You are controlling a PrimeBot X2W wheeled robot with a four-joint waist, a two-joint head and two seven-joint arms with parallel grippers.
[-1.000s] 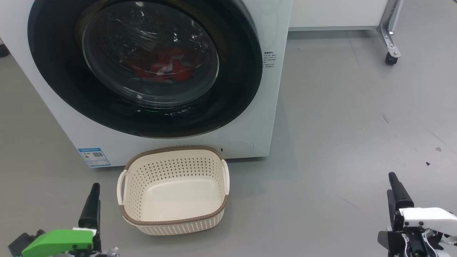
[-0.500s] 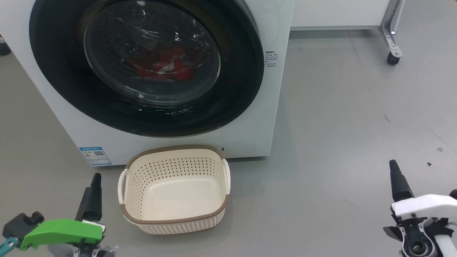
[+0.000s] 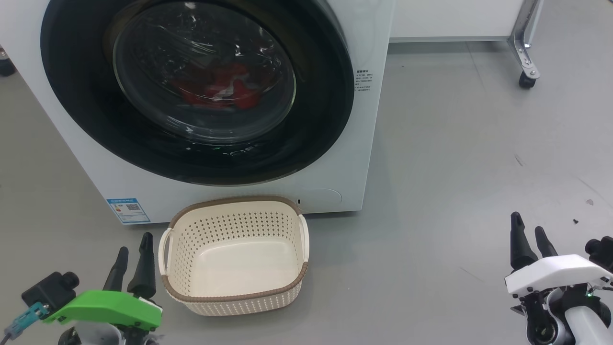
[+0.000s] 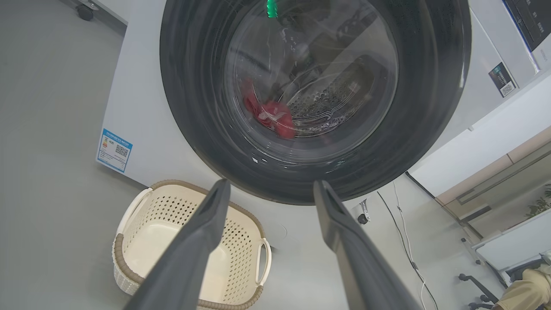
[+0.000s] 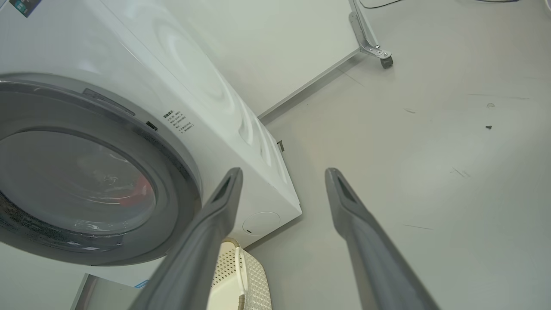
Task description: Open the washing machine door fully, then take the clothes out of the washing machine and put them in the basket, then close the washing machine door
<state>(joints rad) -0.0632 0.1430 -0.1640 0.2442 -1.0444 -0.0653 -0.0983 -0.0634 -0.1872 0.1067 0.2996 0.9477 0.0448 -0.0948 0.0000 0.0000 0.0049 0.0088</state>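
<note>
The white washing machine (image 3: 368, 143) stands ahead with its washing machine door (image 3: 316, 120) shut, black rim round a glass bowl. Red clothes (image 3: 215, 88) show through the glass, also as red clothes (image 4: 275, 118) in the left wrist view. The cream basket (image 3: 234, 297) sits empty on the floor right before the machine. My left gripper (image 3: 134, 244) hovers open just left of the basket. Far off at the lower right, my right gripper (image 3: 527, 230) is open over bare floor. Both hold nothing. The door (image 5: 181, 172) shows in the right wrist view, left of my fingers.
A blue label (image 3: 128, 211) is stuck low on the machine's front left. A metal leg with a caster (image 3: 526, 79) stands at the back right by a white panel. Grey floor spreads to the machine's right. Cables (image 4: 404, 232) lie beside the machine.
Both grippers have turned at the wrist, so each now shows two fingers instead of one. The right gripper has risen a little in the head view. Door, clothes and basket stay put.
</note>
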